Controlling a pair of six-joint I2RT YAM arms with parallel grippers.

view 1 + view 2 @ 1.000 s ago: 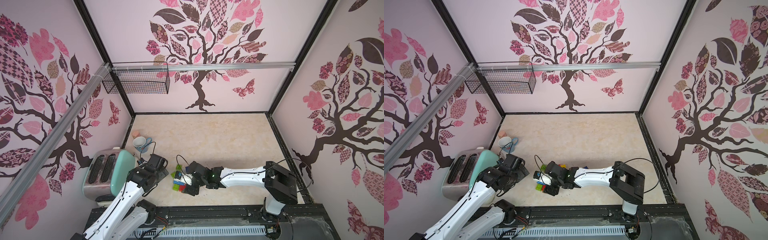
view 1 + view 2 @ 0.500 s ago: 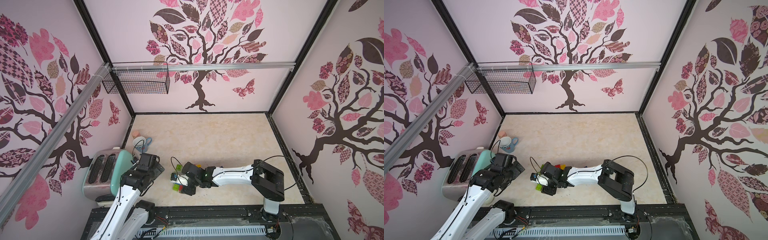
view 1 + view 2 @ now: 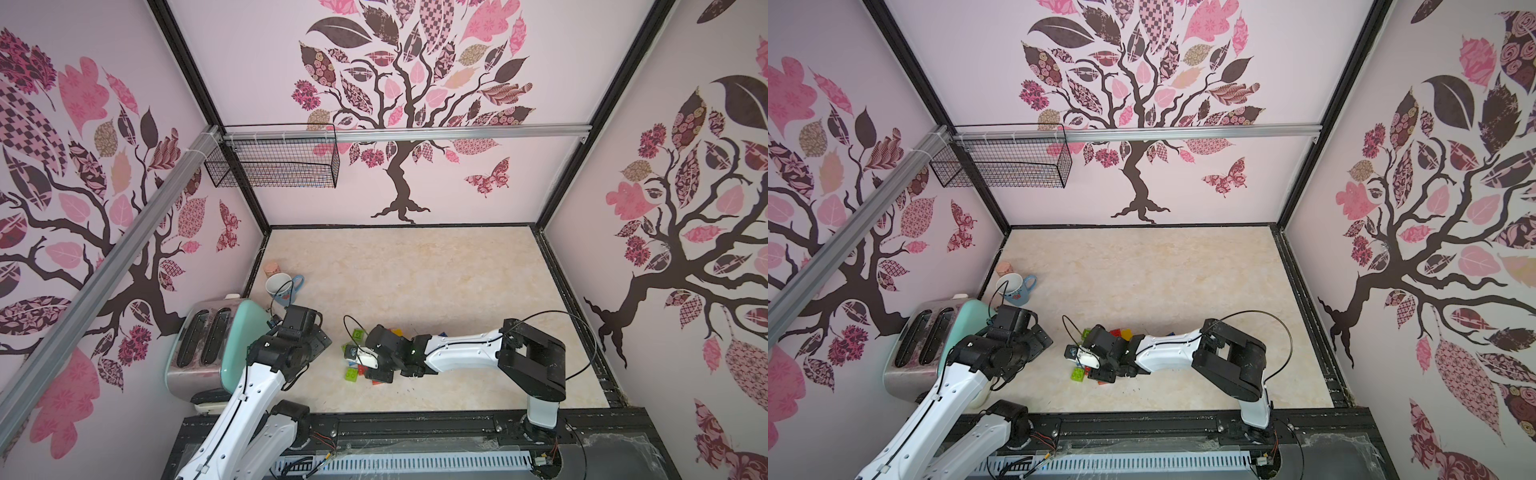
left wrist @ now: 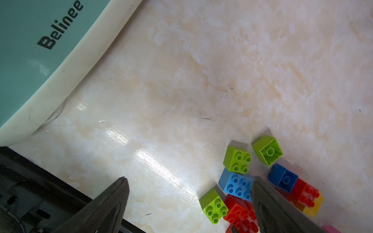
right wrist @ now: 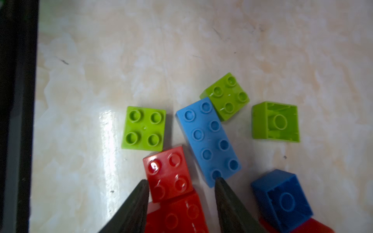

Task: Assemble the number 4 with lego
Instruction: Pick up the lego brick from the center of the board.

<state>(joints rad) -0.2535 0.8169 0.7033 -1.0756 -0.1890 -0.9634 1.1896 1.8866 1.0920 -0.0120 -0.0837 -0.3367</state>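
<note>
Red plastic fills the gap of my right gripper (image 5: 181, 179). A red square brick (image 5: 168, 173), studs up, lies between the two fingers, which stand part open around it. One tip is at the brick's edge and the other is over the near end of the long blue brick (image 5: 209, 141); I see no clamp on either.

The long blue brick lies flat just beside the red one, with the rest of the lego crowded round it. A lime square (image 5: 227, 95) touches its far end and another lime square (image 5: 144, 128) sits across a thin gap. An upturned lime one (image 5: 275, 122) lies a little apart, and a dark blue brick (image 5: 282, 199) is tipped on its side near the near end.

My left gripper (image 4: 189, 178) hangs spread wide, holding nothing; one finger crosses in front of the long blue brick.

Past the lime squares the marbled cream table (image 3: 415, 270) runs open. The black front rail (image 5: 18, 121) and the mint toaster (image 3: 232, 336) stand well apart from the blue brick. Pink tree-print walls enclose the table.
</note>
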